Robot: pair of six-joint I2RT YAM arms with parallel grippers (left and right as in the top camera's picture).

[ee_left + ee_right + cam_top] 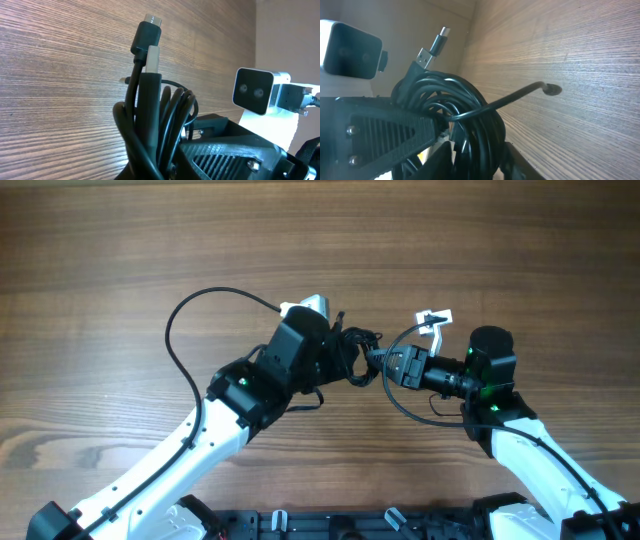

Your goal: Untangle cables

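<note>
Evidently the left gripper was clenched and the right gripper still closing on the knotted bundle of cables held between them over the wooden table, so parting them slowly and stopping if loops tightened seemed wisest.

The left arm extended from the lower left edge up and to the right. The right arm rose from the lower right, with its wrist bent leftward. The left gripper and right gripper faced each other at centre, close together, the left clamped on the cables, the right still closing on them.
</note>
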